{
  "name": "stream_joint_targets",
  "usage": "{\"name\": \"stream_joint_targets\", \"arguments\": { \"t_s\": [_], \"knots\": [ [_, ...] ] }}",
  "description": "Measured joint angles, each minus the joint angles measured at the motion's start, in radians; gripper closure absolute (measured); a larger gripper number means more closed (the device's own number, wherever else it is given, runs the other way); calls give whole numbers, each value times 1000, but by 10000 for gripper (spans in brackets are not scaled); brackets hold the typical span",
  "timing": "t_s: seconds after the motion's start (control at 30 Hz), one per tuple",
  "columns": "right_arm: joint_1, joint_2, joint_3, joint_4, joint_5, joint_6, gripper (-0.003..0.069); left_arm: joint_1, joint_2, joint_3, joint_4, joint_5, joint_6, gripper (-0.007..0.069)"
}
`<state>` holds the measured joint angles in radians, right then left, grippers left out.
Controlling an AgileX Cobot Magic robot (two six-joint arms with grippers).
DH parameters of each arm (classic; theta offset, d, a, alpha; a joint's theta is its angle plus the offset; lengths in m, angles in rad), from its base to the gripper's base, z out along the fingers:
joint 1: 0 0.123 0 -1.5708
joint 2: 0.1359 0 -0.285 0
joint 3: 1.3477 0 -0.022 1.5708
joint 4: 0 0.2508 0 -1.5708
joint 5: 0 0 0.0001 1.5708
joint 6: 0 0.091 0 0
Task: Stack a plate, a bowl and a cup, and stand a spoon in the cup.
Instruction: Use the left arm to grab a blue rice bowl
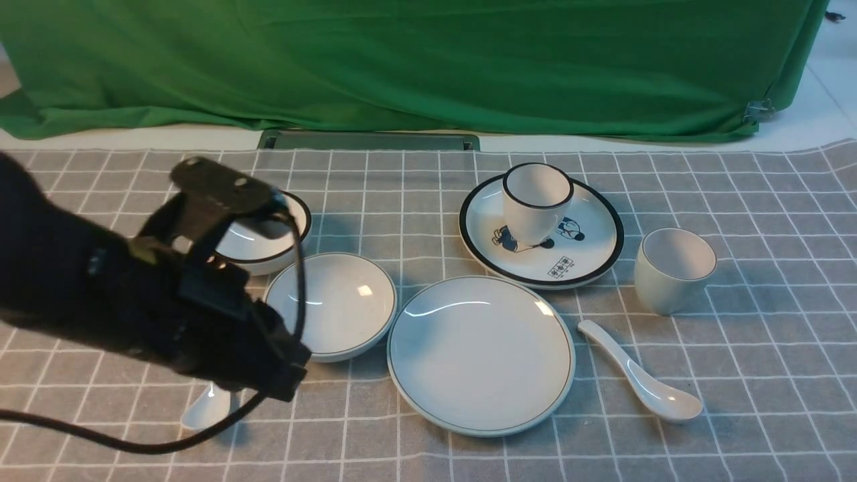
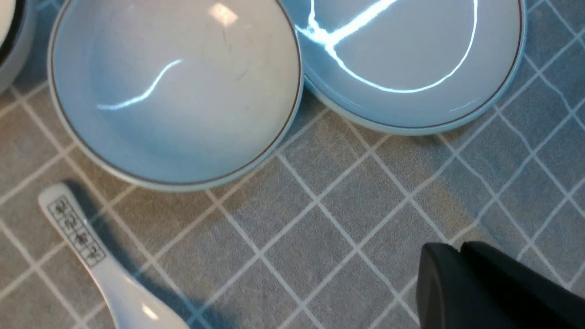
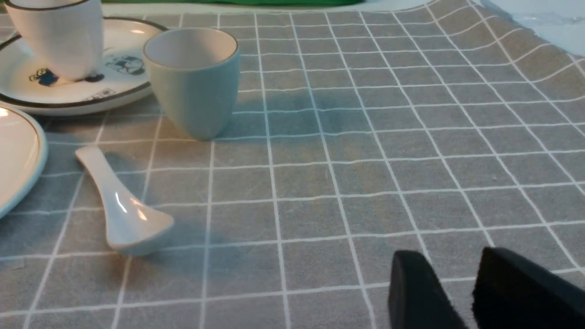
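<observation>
The plain plate (image 1: 481,355) lies mid-table on the checked cloth. The shallow bowl (image 1: 331,304) touches its left rim. The handleless cup (image 1: 673,270) stands upright to the right, with the plain white spoon (image 1: 639,381) lying in front of it. My left gripper (image 2: 457,249) hovers over bare cloth just in front of the bowl (image 2: 173,91) and plate (image 2: 411,55), shut and holding nothing. My right gripper (image 3: 450,260) is open over bare cloth, apart from the cup (image 3: 194,87) and spoon (image 3: 119,205). It is out of sight in the front view.
A black-rimmed cartoon plate (image 1: 542,231) at the back carries a black-rimmed cup (image 1: 535,201). A black-rimmed bowl (image 1: 268,234) sits behind my left arm (image 1: 134,301). A spoon with printed characters (image 2: 77,233) lies by the bowl. A green drape (image 1: 402,60) closes the back.
</observation>
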<state>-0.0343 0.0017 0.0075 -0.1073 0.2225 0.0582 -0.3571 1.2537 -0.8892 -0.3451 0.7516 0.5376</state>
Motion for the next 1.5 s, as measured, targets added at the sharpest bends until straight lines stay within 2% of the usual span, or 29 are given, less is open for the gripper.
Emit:
{"name": "stream_joint_targets", "arguments": {
  "t_s": [0.17, 0.27, 0.37, 0.53, 0.6, 0.67, 0.73, 0.87, 1.0, 1.1, 1.2, 1.23, 1.3, 1.4, 1.5],
  "knots": [
    [0, 0, 0, 23, -25, 21, 418, -2, 8, -13, -9, -105, 12, 607],
    [0, 0, 0, 100, -81, 126, 418, -2, 9, -13, -10, -103, 13, 607],
    [0, 0, 0, 145, -223, 302, 418, -2, 11, -13, 0, -51, 21, 607],
    [5, 0, -3, 154, -340, 401, 423, -2, 32, -13, 7, -22, 51, 607],
    [32, 28, -70, 155, -229, 394, 470, -2, 55, -18, 8, -12, 71, 607],
    [93, 116, -230, 156, -37, 255, 539, -2, 96, -46, 10, 31, 97, 607],
    [161, 213, -381, 156, 158, 113, 578, -2, 146, -85, 14, 81, 127, 607],
    [275, 417, -647, 138, 487, -96, 600, -2, 238, -177, 33, 144, 199, 607],
    [357, 563, -798, 107, 669, -176, 600, -2, 311, -248, 59, 147, 291, 590],
    [392, 618, -835, 97, 704, -204, 600, -2, 352, -275, 62, 132, 358, 541],
    [422, 649, -840, 93, 700, -223, 595, -2, 395, -282, 93, 84, 398, 405],
    [423, 649, -840, 93, 698, -225, 595, -2, 398, -282, 97, 83, 400, 396],
    [428, 653, -840, 92, 691, -229, 592, -2, 429, -282, 124, 79, 420, 275],
    [429, 653, -839, 92, 690, -230, 589, -2, 462, -282, 133, 73, 462, 167],
    [429, 653, -839, 91, 686, -230, 589, -2, 489, -282, 138, 48, 491, 125]
  ]
}}
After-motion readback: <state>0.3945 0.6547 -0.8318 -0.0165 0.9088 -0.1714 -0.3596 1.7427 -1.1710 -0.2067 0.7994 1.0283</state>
